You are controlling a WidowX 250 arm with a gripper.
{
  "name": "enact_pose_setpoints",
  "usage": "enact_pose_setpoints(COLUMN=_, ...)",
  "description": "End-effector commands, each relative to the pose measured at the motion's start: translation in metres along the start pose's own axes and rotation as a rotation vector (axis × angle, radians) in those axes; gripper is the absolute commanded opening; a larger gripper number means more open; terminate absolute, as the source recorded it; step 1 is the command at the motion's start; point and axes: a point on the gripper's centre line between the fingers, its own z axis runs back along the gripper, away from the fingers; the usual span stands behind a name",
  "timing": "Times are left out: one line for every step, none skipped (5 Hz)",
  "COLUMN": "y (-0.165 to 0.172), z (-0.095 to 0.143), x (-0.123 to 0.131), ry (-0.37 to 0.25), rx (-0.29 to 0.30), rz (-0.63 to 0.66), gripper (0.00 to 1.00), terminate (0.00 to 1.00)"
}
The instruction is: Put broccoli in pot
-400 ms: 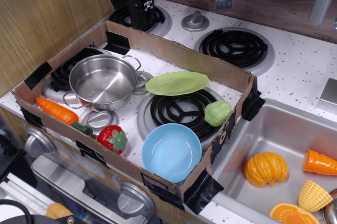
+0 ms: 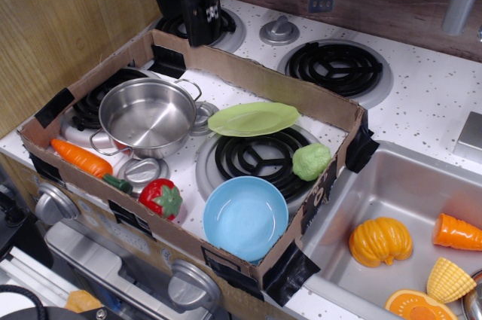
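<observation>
The broccoli (image 2: 311,161) is a small pale-green lumpy blob lying on the right side of a black stove burner, close to the cardboard wall. The pot (image 2: 147,116) is a shiny steel pot with wire loop handles, standing empty at the left of the cardboard box. My gripper (image 2: 202,28) is black and hangs at the back left, above the rear burner, behind the box's back wall, clear of the broccoli and the pot. Its jaws point down and I cannot tell how wide they stand.
A cardboard box wall (image 2: 248,75) fences the stove area. Inside are a flat light-green plate (image 2: 254,118), a light-blue bowl (image 2: 245,217), a carrot (image 2: 81,158) and a red strawberry-like toy (image 2: 160,198). The sink (image 2: 392,184) at right holds orange toy foods.
The gripper has shifted slightly at the back left; nothing else moved.
</observation>
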Motion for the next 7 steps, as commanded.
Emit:
enact_pose_setpoints(y=-0.027, z=-0.026, x=-0.032, ry=-0.02, rx=-0.115, rz=0.179, gripper=1.0, terminate=0.0)
enact_pose_setpoints(y=-0.041, z=-0.031, x=-0.044, ry=-0.007, rx=-0.159, rz=0.244, gripper=1.0, terminate=0.0)
enact_pose_setpoints(y=-0.054, z=-0.036, x=-0.048, ry=-0.004, rx=-0.201, rz=0.293, gripper=1.0, terminate=0.0)
enact_pose_setpoints(y=-0.075, z=-0.037, x=-0.045, ry=-0.031, rx=-0.264, rz=0.342, gripper=1.0, terminate=0.0)
enact_pose_setpoints(y=-0.089, z=-0.022, x=-0.035, ry=-0.118, rx=-0.232, rz=0.343, gripper=1.0, terminate=0.0)
enact_pose_setpoints(y=-0.102, z=-0.009, x=-0.024, ry=-0.153, rx=-0.221, rz=0.362, gripper=1.0, terminate=0.0)
enact_pose_setpoints(y=-0.113, z=-0.011, x=-0.01, ry=-0.226, rx=-0.16, rz=0.377, gripper=1.0, terminate=0.0)
